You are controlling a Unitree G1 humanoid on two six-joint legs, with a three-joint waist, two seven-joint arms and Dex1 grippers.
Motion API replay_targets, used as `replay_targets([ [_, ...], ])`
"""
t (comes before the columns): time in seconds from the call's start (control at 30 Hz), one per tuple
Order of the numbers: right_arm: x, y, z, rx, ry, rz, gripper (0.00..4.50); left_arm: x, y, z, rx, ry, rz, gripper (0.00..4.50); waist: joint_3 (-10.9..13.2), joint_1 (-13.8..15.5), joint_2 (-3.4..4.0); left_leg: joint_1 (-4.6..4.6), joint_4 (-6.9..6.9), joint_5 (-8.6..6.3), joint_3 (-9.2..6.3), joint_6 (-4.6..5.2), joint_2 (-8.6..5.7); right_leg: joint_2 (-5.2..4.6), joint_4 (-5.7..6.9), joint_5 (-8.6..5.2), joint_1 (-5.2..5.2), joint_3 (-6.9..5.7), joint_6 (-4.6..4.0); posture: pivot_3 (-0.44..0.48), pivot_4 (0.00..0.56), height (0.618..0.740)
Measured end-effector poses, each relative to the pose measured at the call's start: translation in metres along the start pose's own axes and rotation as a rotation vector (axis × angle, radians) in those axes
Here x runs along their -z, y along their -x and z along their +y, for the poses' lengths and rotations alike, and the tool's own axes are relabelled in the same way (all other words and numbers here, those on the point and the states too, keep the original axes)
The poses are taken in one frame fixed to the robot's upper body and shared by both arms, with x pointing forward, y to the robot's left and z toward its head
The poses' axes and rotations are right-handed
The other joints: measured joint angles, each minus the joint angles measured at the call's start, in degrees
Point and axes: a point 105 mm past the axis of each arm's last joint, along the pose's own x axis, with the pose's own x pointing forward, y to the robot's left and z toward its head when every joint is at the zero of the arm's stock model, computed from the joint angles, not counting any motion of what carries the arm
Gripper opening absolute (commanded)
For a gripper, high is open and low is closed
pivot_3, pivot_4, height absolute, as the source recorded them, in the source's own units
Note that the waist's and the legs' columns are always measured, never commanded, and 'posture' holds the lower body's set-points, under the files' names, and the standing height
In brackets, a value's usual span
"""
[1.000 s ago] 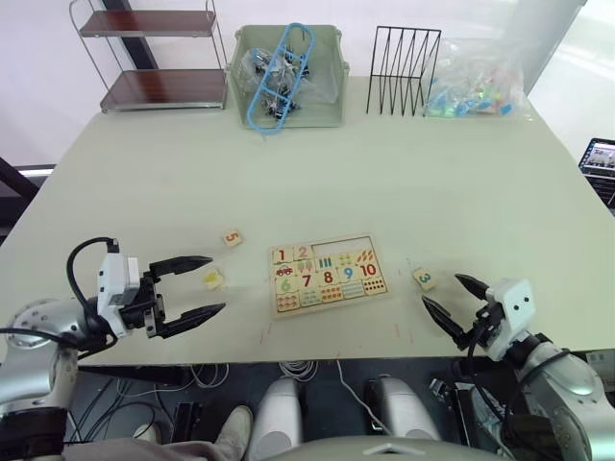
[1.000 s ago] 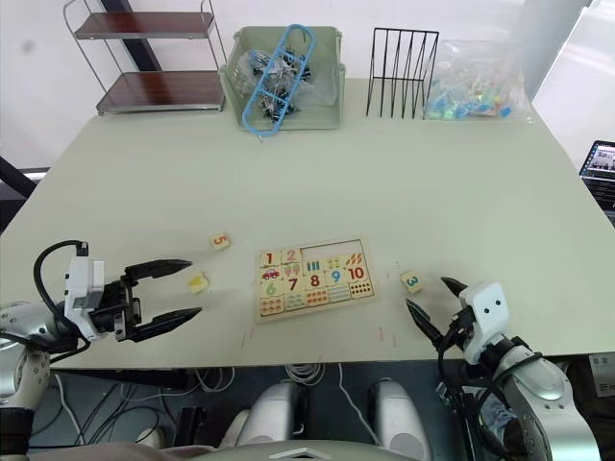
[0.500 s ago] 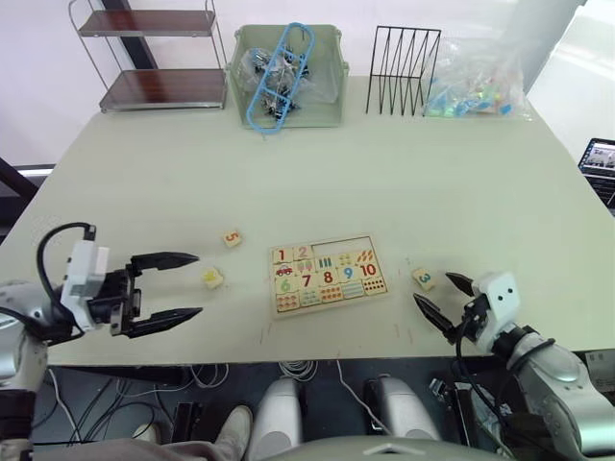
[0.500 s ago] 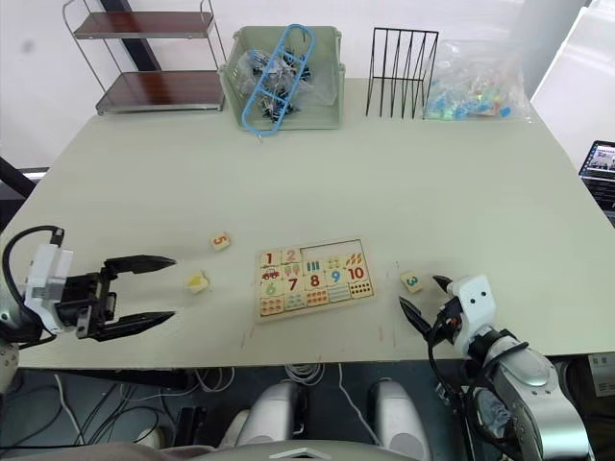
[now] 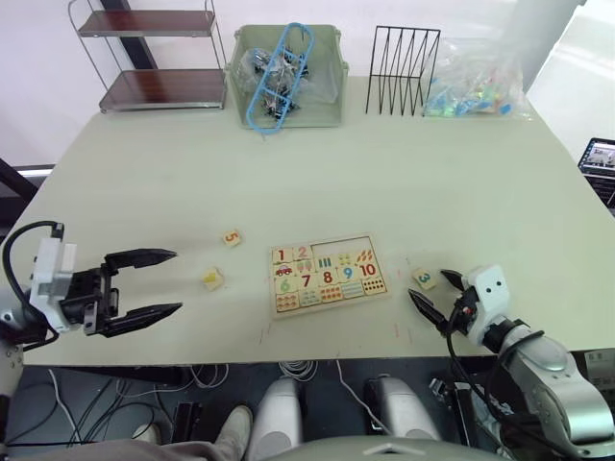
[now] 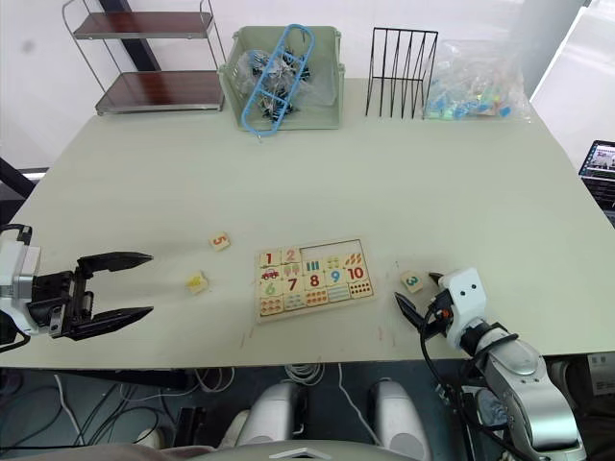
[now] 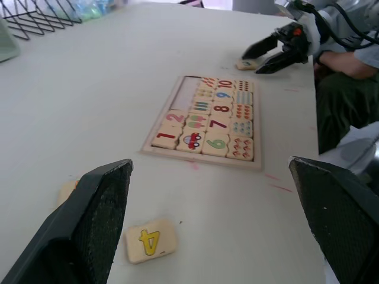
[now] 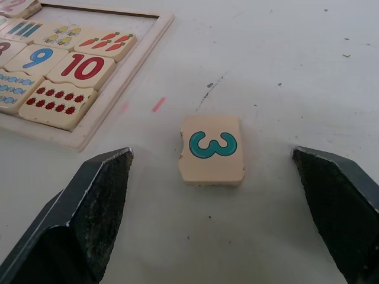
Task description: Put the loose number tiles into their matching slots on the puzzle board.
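My right gripper (image 8: 216,171), fingers spread, frames the pale wooden tile with teal 3 (image 8: 212,149), at three o'clock of the rimmed wooden puzzle board (image 5: 327,276); next, close on it. My left gripper (image 5: 159,284) is open too.

Bright, even light across the pale tabletop (image 5: 404,173), and the upper right of the head views washes out to near white behind the clear bag (image 5: 476,82). Shadows stay soft: just a faint smudge under the wire rack (image 5: 404,72). In the wrist views the near black fingers (image 8: 89,219) blur, while the 3 tile (image 8: 212,149) sits crisp.
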Motion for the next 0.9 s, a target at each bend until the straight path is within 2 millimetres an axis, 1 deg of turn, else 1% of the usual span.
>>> replay_targets([
  [0.1, 0.000, 0.000, 0.000, 0.001, 0.003, 0.002, 4.48, 0.002, 0.006, 0.001, -0.030, -0.006, 0.005, 4.50, 0.0, 0.0, -0.04, 0.00, 0.00, 0.00, 0.00, 0.00, 0.00, 0.00, 0.00, 0.00, 0.00, 0.00, 0.00, 0.000, 0.150, 0.740],
  [0.17, 0.001, 0.000, 0.000, 0.003, 0.004, 0.004, 3.95, 0.003, 0.008, 0.001, -0.035, -0.006, 0.010, 4.50, 0.0, 0.0, -0.06, 0.00, 0.00, 0.00, 0.00, 0.00, 0.00, -0.01, 0.00, 0.00, 0.00, 0.00, 0.00, 0.000, 0.150, 0.740],
  [0.2, 0.002, 0.000, -0.001, 0.006, 0.006, 0.006, 3.60, 0.004, 0.008, 0.000, -0.038, -0.005, 0.011, 4.50, -0.1, 0.0, -0.09, 0.01, 0.00, 0.00, 0.00, 0.00, 0.00, -0.01, 0.01, 0.00, 0.00, 0.00, 0.00, 0.000, 0.150, 0.740],
  [0.33, 0.003, 0.000, -0.002, 0.011, 0.012, 0.012, 1.70, 0.006, 0.010, 0.001, -0.050, -0.005, 0.012, 4.50, -0.1, 0.0, -0.14, 0.01, 0.00, 0.00, 0.00, 0.00, 0.00, -0.01, 0.01, 0.00, 0.00, 0.00, 0.00, 0.000, 0.150, 0.740],
  [0.4, 0.003, 0.000, -0.002, 0.010, 0.015, 0.012, 0.84, 0.007, 0.011, 0.001, -0.055, -0.003, 0.013, 4.50, -0.1, 0.0, -0.15, 0.01, 0.00, 0.00, 0.00, 0.00, 0.00, -0.01, 0.01, 0.00, 0.00, 0.00, 0.00, 0.000, 0.150, 0.740],
  [0.77, 0.002, 0.000, -0.002, 0.003, 0.024, 0.012, 0.85, 0.011, 0.016, 0.003, -0.078, -0.011, 0.015, 4.50, -0.1, 0.0, -0.15, 0.00, 0.00, 0.00, 0.00, 0.00, 0.01, -0.01, 0.01, 0.00, 0.00, 0.00, -0.01, 0.000, 0.150, 0.740],
  [0.83, 0.000, -0.001, -0.001, -0.012, 0.029, 0.011, 0.85, 0.012, 0.017, 0.003, -0.084, -0.007, 0.015, 4.50, -0.1, 0.0, -0.14, 0.00, 0.00, 0.00, 0.01, 0.00, 0.01, -0.01, 0.01, 0.01, 0.00, 0.00, -0.01, 0.000, 0.150, 0.740],
  [0.9, -0.010, -0.004, 0.000, -0.045, 0.052, 0.005, 0.85, 0.013, 0.018, 0.004, -0.091, -0.013, 0.015, 4.50, -0.1, 0.0, -0.13, 0.01, 0.01, 0.00, 0.02, 0.00, 0.01, -0.01, 0.02, 0.01, 0.00, 0.00, 0.00, 0.000, 0.150, 0.740],
])
